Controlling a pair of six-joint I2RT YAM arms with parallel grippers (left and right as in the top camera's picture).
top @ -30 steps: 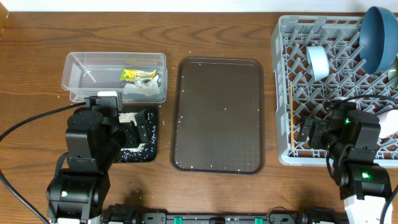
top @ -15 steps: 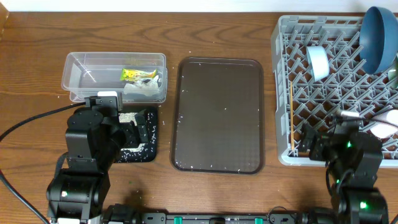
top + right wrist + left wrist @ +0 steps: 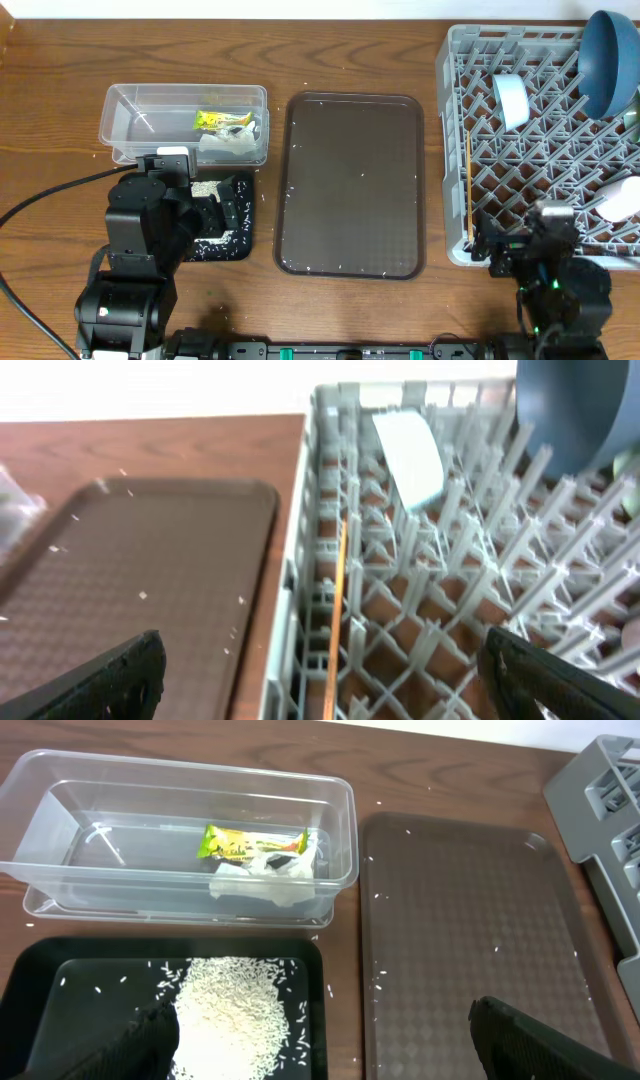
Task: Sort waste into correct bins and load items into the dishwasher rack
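Two arms sit at the near edge of the table, one on either side of the brown tray (image 3: 350,185), and both hold nothing. The left gripper (image 3: 218,213) hangs to the left of the brown tray over the black tray (image 3: 40,980), its jaws spread wide, with the heap of rice grains (image 3: 235,1020) lying in the black tray below it and a few stray grains scattered around. Left of the brown tray and farther back, just behind the black tray's far edge, stands the clear tub (image 3: 130,125); the yellow-green snack wrapper (image 3: 222,119) and white paper scraps (image 3: 232,145) lie inside it. The right gripper (image 3: 503,252), jaws likewise wide apart, hovers at the near corner of the dishwasher rack (image 3: 455,150), which stands just right of the brown tray. In the rack, the chopsticks (image 3: 468,190) lie along the side nearest the brown tray, the mint-green bowl (image 3: 512,100) stands on edge beyond them, the dark blue bowl (image 3: 610,60) leans at the far corner, and the white bowl (image 3: 622,200) rests at the side farthest from the brown tray.
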